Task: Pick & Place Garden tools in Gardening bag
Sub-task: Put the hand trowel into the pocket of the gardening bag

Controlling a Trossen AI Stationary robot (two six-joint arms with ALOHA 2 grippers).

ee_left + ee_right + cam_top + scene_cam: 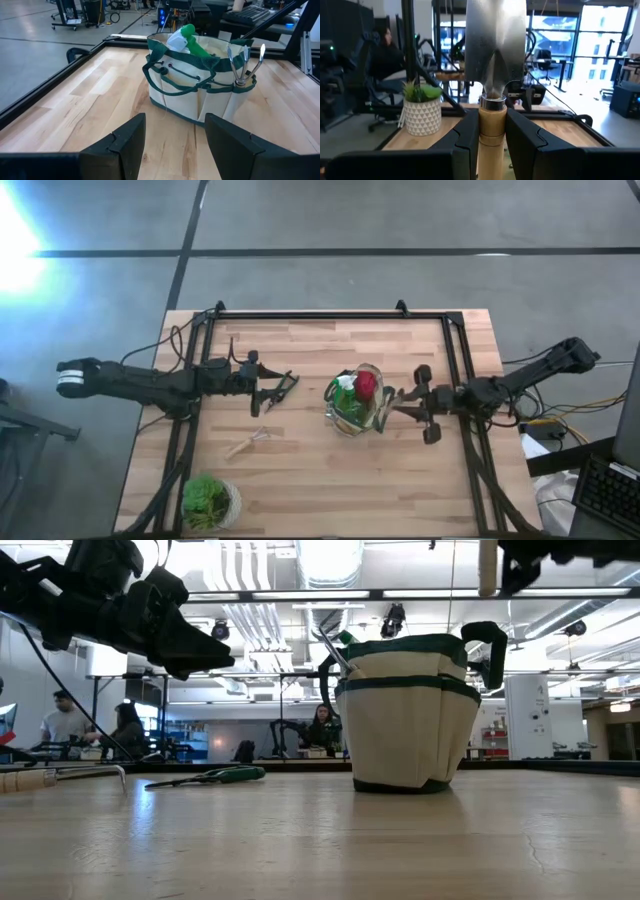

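The beige gardening bag (pixel 355 402) with dark green trim stands upright on the table's middle, and it also shows in the low view (pixel 405 710) and the left wrist view (pixel 195 85). It holds a green spray bottle (pixel 192 40) and a rounded red thing (pixel 366 383). A metal tool (pixel 243 62) stands in a side pocket. My right gripper (pixel 398 402) is at the bag's right rim, shut on a wooden-handled trowel (pixel 494 60). My left gripper (pixel 175 130) is open and empty, above the table to the left of the bag. A green-handled tool (pixel 215 776) and a wooden-handled tool (pixel 250 443) lie flat on the table. My right gripper pinches the trowel's wooden handle (pixel 492 127) between its two fingers, just below the metal collar. The fingers lie level, pointing toward the table's left, across the handle. The trowel stands upright in the hold with its blade (pixel 495 40) up, clear of the table.
A leafy plant in a pale patterned pot (pixel 208 502) stands at the table's near left corner. A black frame (pixel 330 315) runs along the table's far and side edges. Bare wood lies in front of the bag. People sit at desks far behind the table (pixel 320 730).
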